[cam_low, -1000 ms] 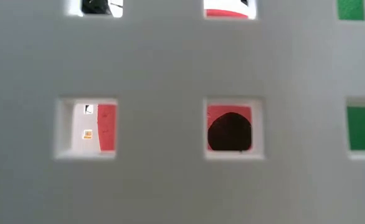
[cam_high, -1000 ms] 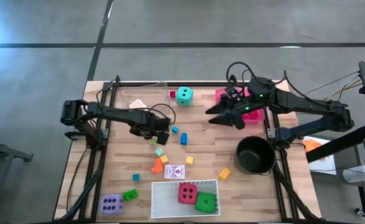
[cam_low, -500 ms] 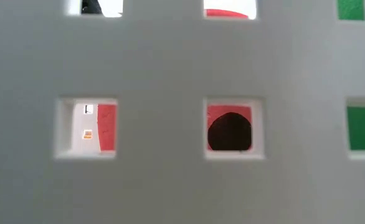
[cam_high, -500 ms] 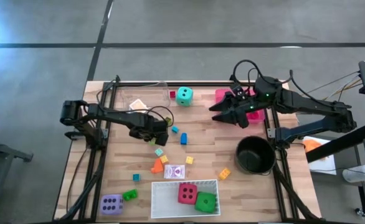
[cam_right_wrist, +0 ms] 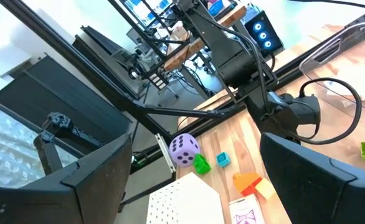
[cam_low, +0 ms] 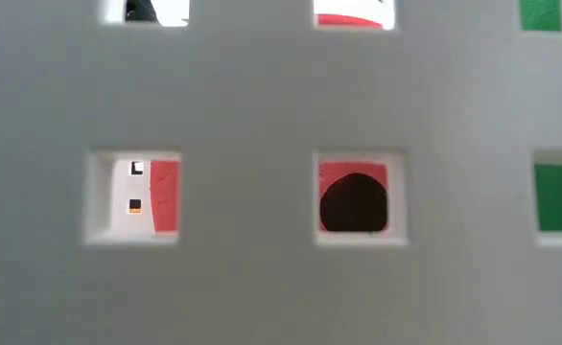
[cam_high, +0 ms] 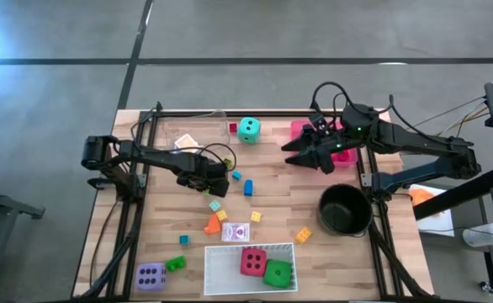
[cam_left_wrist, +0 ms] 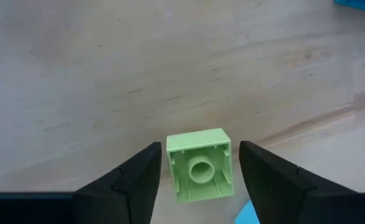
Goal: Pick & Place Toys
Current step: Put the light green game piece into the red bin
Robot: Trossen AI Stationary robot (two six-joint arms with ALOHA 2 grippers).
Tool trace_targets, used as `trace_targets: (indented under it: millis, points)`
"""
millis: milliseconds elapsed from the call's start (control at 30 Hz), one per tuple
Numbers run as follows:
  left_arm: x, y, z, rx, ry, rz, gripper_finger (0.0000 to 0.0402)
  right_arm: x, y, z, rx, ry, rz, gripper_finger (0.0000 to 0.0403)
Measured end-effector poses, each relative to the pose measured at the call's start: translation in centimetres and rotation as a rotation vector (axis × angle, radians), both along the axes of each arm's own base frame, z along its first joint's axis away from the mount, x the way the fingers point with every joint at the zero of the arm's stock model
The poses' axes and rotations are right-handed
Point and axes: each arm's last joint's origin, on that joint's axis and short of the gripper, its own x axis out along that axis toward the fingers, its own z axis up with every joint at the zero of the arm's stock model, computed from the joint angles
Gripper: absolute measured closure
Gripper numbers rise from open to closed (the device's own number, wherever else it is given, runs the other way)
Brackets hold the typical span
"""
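On the wooden table (cam_high: 154, 244), a pick is judged under way: the left gripper (cam_left_wrist: 200, 171) is set low near the table's middle, its fingers (cam_left_wrist: 136, 180) straddling a light-green block (cam_left_wrist: 200, 165) with gaps either side. Closing is called for next. The right gripper (cam_high: 290, 151) is held spread, empty, near the pink tray (cam_high: 298, 129). The low view is blocked by a perforated white wall (cam_low: 262, 268).

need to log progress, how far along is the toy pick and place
Done: red die and green die sit in the white tray. In hand: left gripper straddles a light green block. Left: teal die, purple die, scattered blocks and a card. Right gripper waits open.
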Motion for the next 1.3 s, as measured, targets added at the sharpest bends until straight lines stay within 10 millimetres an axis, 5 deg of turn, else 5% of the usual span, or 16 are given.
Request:
trace_targets:
  millis: [667,933,1300]
  points:
    - [-0.8,-0.3,-1.2,-0.032,0.012,0.025,0.0186,0.0,0.0,0.0,0.0,-0.001,0.0,0.006]
    - [-0.8,-0.3,-1.2,-0.034,0.004,0.025,0.0269,0.0,0.0,0.0,0.0,-0.001,0.0,0.006]
    - [-0.6,-0.5,-0.5,-0.085,-0.051,0.005,0.027,0.0,0.0,0.0,-0.068,-0.016,0.016,0.006]
